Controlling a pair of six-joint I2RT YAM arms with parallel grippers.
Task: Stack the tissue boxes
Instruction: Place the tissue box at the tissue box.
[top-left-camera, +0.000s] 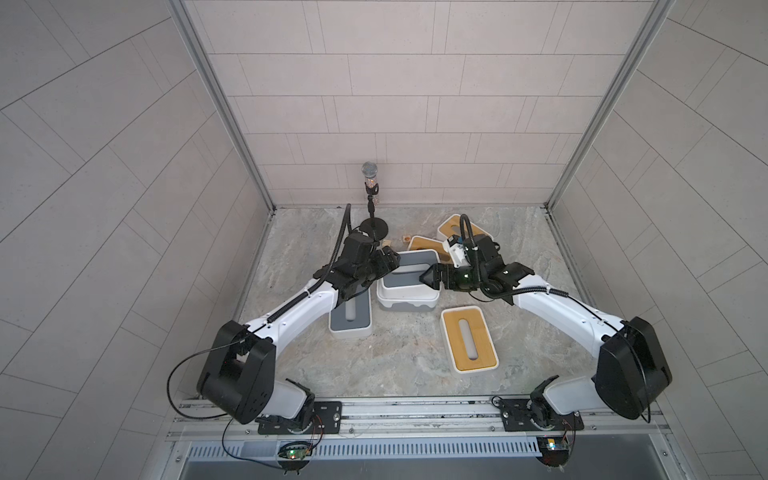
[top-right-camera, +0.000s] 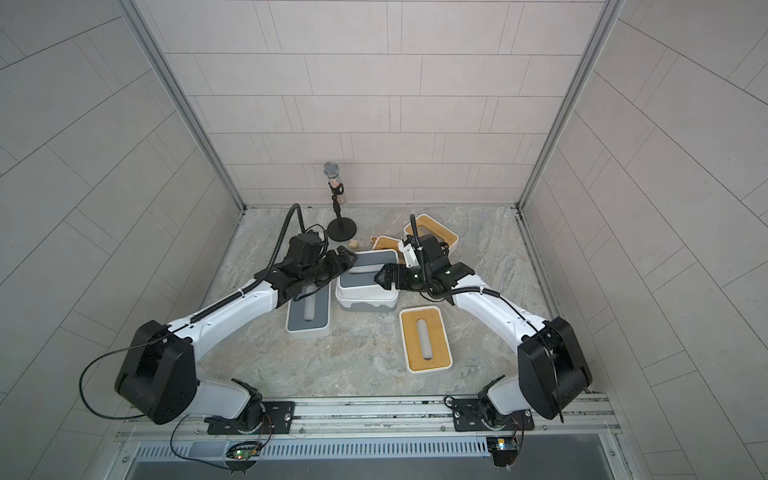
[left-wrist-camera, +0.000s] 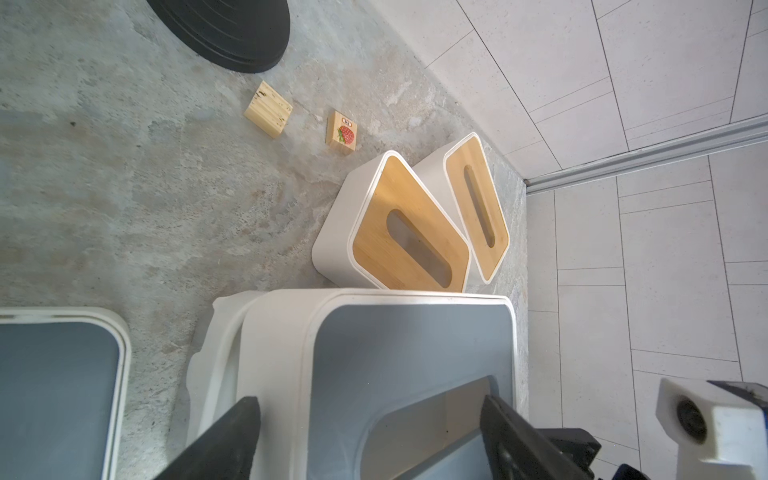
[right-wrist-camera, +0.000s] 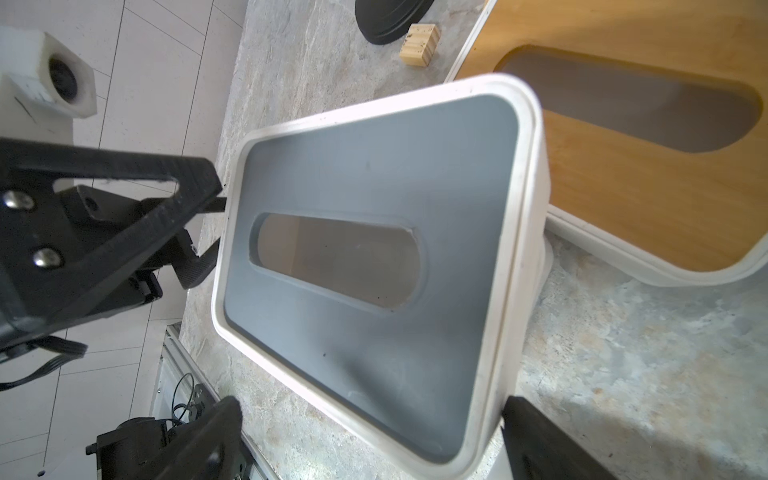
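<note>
With left gripper (top-left-camera: 388, 261) and right gripper (top-left-camera: 428, 279) open, square the upper box (top-left-camera: 415, 258) on the lower box (top-left-camera: 407, 307) before retracting.

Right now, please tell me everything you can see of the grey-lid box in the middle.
The middle box has white rounded walls, plastic by its look, and a flat grey lid with one oval slot. It sits upright on the grey-base box, slightly askew. The left gripper is at one short end; the right gripper, open, flanks the other. Whether either touches it, I cannot tell. A bamboo-lid box stands just beyond it.
</note>
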